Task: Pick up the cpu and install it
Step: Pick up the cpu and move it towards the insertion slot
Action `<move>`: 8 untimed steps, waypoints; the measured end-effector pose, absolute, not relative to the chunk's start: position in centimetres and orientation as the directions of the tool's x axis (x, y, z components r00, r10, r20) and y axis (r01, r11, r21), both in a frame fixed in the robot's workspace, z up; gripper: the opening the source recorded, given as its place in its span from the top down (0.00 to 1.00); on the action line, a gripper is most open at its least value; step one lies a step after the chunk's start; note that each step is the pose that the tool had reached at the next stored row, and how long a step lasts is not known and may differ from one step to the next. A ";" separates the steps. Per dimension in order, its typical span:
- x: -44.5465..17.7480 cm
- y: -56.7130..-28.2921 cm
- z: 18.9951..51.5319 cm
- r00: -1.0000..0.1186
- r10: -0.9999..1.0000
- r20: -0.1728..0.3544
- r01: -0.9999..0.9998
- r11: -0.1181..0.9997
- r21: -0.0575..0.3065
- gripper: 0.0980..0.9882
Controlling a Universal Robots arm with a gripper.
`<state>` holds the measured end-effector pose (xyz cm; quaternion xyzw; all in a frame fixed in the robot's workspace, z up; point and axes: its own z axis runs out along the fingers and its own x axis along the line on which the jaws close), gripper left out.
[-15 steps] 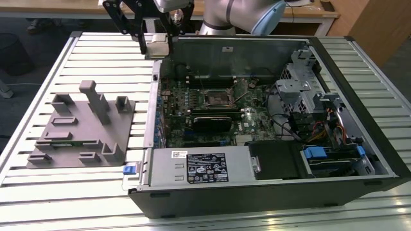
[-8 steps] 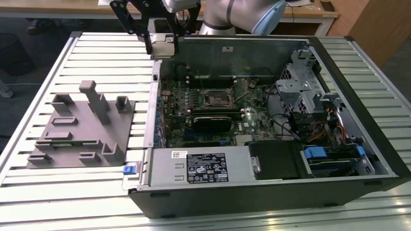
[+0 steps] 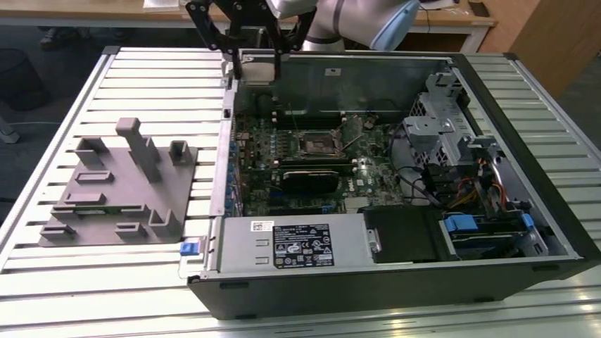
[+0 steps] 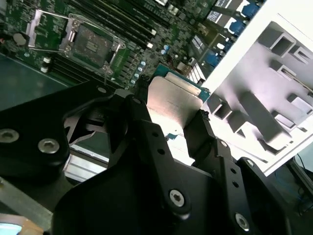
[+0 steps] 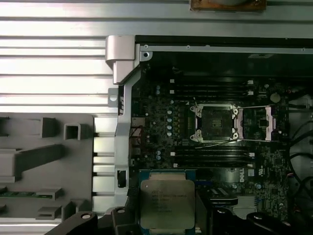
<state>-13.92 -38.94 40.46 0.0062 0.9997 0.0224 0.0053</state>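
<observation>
1. The slatted bench [image 3: 141, 77] carries an open computer case [image 3: 395, 285], a grey holder [image 3: 112, 204] beside it.
2. The end effector [image 3: 255, 67] hangs over the case's far edge, pinching the cpu [image 5: 167, 203].
3. The cpu, held aloft, is well apart from the black socket [image 5: 215, 123].

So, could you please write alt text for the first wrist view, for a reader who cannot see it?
The gripper holds the cpu, silvery top facing the camera, over the open computer case. Beyond it lies the black socket on the motherboard; a grey plastic holder sits beside the case.
</observation>
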 end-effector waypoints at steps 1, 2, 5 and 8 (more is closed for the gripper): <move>-13.6 -38.9 40.5 -1.000 0.013 -0.010 0.012 0.999 0.045 0.50; -13.2 -38.9 40.4 -1.000 0.012 -0.010 0.012 0.999 0.045 0.50; -12.3 -38.9 40.4 -1.000 0.013 -0.010 0.012 0.999 0.045 0.50; -11.4 -38.9 40.4 -1.000 0.012 -0.010 0.012 0.999 0.045 0.50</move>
